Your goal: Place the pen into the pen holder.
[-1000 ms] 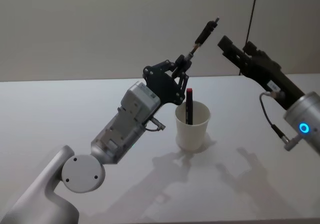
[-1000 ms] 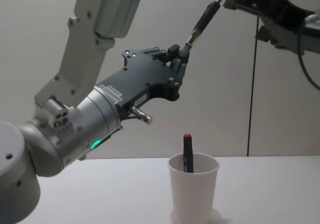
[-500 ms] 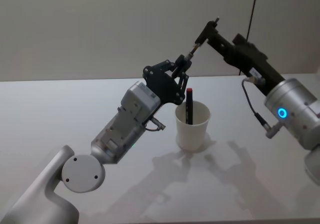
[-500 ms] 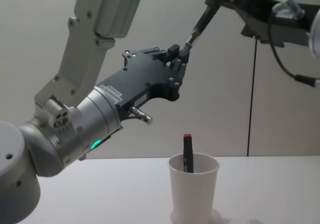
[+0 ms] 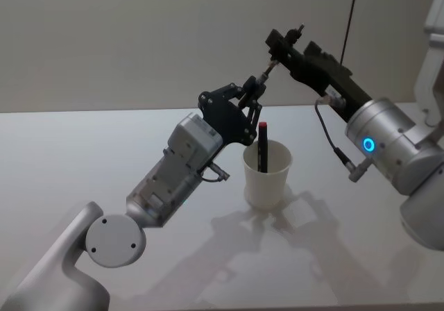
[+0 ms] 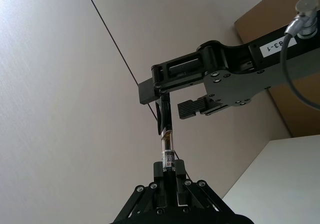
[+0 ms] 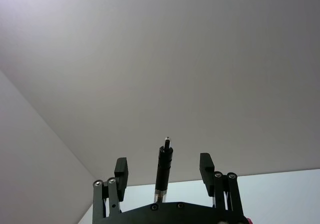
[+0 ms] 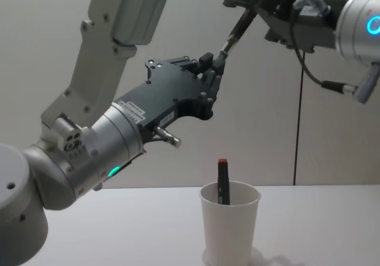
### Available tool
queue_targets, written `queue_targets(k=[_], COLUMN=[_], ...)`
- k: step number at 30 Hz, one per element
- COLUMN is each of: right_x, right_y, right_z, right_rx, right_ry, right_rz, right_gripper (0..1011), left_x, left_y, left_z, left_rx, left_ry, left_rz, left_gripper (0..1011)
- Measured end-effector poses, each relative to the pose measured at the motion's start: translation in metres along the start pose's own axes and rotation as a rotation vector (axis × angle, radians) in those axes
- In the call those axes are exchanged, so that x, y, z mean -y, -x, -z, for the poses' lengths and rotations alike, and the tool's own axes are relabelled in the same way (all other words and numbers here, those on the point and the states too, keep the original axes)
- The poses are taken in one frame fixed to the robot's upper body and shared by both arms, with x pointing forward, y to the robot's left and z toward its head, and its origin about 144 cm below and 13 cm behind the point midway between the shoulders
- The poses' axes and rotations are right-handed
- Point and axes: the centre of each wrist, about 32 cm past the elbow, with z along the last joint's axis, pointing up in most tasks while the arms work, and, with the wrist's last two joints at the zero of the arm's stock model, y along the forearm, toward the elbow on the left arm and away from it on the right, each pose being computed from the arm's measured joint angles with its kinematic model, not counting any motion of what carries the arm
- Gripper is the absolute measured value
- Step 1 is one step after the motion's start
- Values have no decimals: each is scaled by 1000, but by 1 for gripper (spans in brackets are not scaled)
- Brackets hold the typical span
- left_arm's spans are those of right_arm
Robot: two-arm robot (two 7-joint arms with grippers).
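My left gripper (image 5: 254, 89) is shut on the lower end of a black pen (image 5: 269, 65), holding it tilted up and to the right, high above the table. My right gripper (image 5: 279, 44) is open, its fingers standing on either side of the pen's upper end without touching it. In the right wrist view the pen (image 7: 164, 173) stands between the two spread fingers (image 7: 120, 166). The pen holder (image 5: 267, 178), a white paper cup, stands on the table below the left gripper. A second pen with a red cap (image 5: 262, 148) leans inside it. The chest view shows the held pen (image 8: 235, 33) and the cup (image 8: 230, 233).
The white table (image 5: 69, 151) spreads around the cup. A pale wall lies behind, with a thin dark vertical line (image 8: 298, 129) at the right. My left arm's forearm (image 5: 173, 179) reaches diagonally across the table's left half.
My right gripper has moved left and closed in on the pen, from clear of its tip to straddling its upper end. The left gripper, the pen and the cup have not moved.
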Motion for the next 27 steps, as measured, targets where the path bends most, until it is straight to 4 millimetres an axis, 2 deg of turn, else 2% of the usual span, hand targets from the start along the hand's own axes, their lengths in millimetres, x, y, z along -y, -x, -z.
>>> queue_targets(k=[5,13,17,18,19,22,27], right_x=[-4,-8,-9,-9,-9,-9,-9], right_y=[3,5,6,6,6,6,7], right_z=[0,-1,-2,-2,-2,-3,-4], right_rx=[-4,-8,-10,-11,-11,-13,-15], right_ry=[7,11,10,10,10,9,6], right_rz=[1,5,8,8,9,11,10], right_gripper=[814,539,446,378,378,253,134], left_x=[0,0,0,0,0,0,0], left_y=[0,0,0,0,0,0,0], left_z=[0,0,0,0,0,0,0], left_rx=[0,0,0,0,0,0,0], left_ry=[0,0,0,0,0,0,0], left_rz=[0,0,0,0,0,0,0], left_gripper=[136,136,136,136,136,136,136])
